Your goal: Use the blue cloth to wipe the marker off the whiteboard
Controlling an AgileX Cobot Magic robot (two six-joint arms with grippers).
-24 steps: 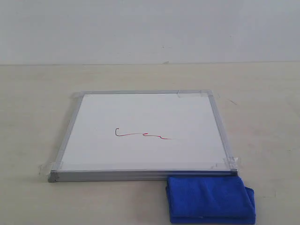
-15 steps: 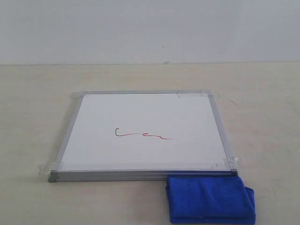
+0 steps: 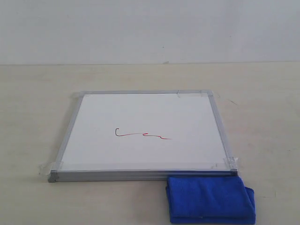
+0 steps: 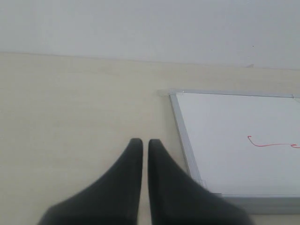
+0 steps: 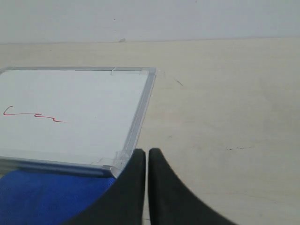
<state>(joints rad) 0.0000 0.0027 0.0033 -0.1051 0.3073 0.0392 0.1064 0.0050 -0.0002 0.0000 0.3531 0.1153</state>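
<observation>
The whiteboard (image 3: 145, 112) lies flat on the table, silver-framed with clear tape at its corners. A thin red marker line (image 3: 142, 135) with a hook at its left end crosses the board's middle. The blue cloth (image 3: 210, 199) lies folded on the table against the board's near right corner. Neither gripper shows in the exterior view. My left gripper (image 4: 146, 142) is shut and empty, beside the whiteboard (image 4: 234, 122) and its marker line (image 4: 272, 144). My right gripper (image 5: 147, 152) is shut and empty by the board's corner, with the blue cloth (image 5: 47, 197) beside it and the marker line (image 5: 35, 115) farther off.
The pale wooden table (image 3: 262, 93) stretches around the board on all sides. A plain white wall (image 3: 150, 28) rises behind the table's far edge.
</observation>
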